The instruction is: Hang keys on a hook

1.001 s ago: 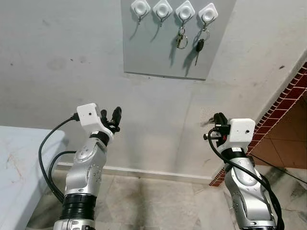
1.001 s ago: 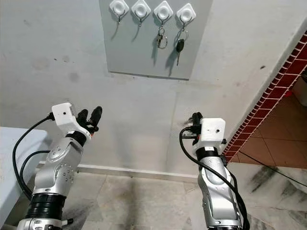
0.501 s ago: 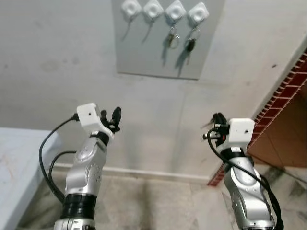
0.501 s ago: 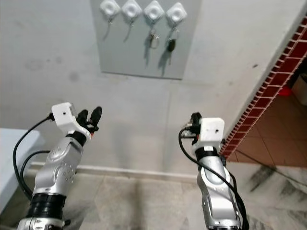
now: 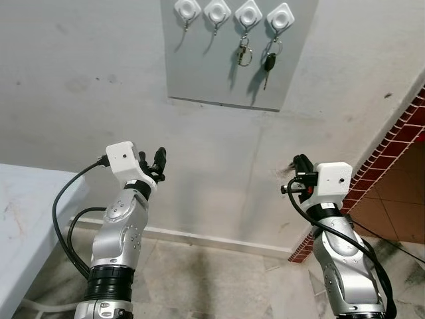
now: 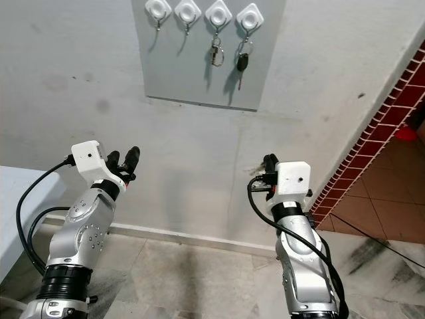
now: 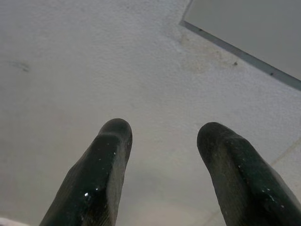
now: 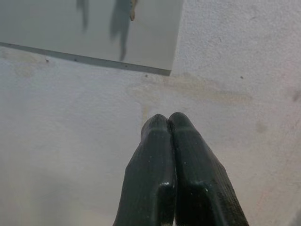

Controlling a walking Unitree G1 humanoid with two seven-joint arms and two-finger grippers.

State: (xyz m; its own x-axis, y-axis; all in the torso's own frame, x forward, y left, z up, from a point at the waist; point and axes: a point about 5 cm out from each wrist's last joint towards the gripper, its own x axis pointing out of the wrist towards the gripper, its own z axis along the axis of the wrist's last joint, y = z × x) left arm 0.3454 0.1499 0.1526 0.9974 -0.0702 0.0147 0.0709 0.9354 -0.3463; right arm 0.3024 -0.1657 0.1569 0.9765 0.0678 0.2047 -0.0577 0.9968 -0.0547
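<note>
Keys (image 5: 268,64) on the hook row (image 5: 234,11), high on the wall panel (image 5: 199,60).
Hanging lengthwise downward, up and leftward of right pincer (image 5: 300,164), empty and pressed shut, the nearer; left pincer (image 5: 153,161) parted, empty; two left hooks bare.

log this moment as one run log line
stage: facing hook board | keys and car key on right two hooks | left gripper open, empty | right gripper shut, empty

Both arms raised, elbows bent. Left tool (image 5: 152,165) fingers spread apart; right tool (image 8: 165,123) fingers pressed together, empty.
</note>
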